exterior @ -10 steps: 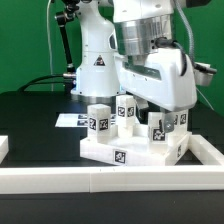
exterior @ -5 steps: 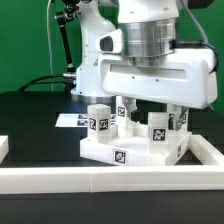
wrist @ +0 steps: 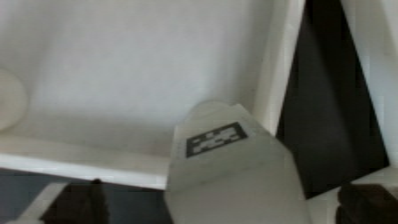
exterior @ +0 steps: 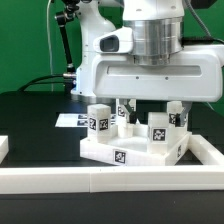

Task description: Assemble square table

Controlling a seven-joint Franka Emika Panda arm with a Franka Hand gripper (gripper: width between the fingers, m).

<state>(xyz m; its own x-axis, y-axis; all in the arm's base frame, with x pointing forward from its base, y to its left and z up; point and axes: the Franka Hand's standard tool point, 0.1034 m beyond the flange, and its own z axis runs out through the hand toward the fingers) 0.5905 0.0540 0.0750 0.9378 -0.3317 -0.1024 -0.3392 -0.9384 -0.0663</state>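
white border rails [exterior: 110, 178] edge the black table [exterior: 40, 125].

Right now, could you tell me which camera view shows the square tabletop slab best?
The exterior view: the whole slab shows, with its edge tag and legs standing on it. The wrist view shows only part of its white surface behind one tagged leg.

The exterior view looks level and low across the desk [exterior: 30, 120], facing the arm's base, fairly near. The wrist view looks steeply down, very close and blurred. Both seem to share the square table's slab [exterior: 130, 152] [wrist: 143, 80] and one leg [exterior: 158, 130] [wrist: 240, 165].
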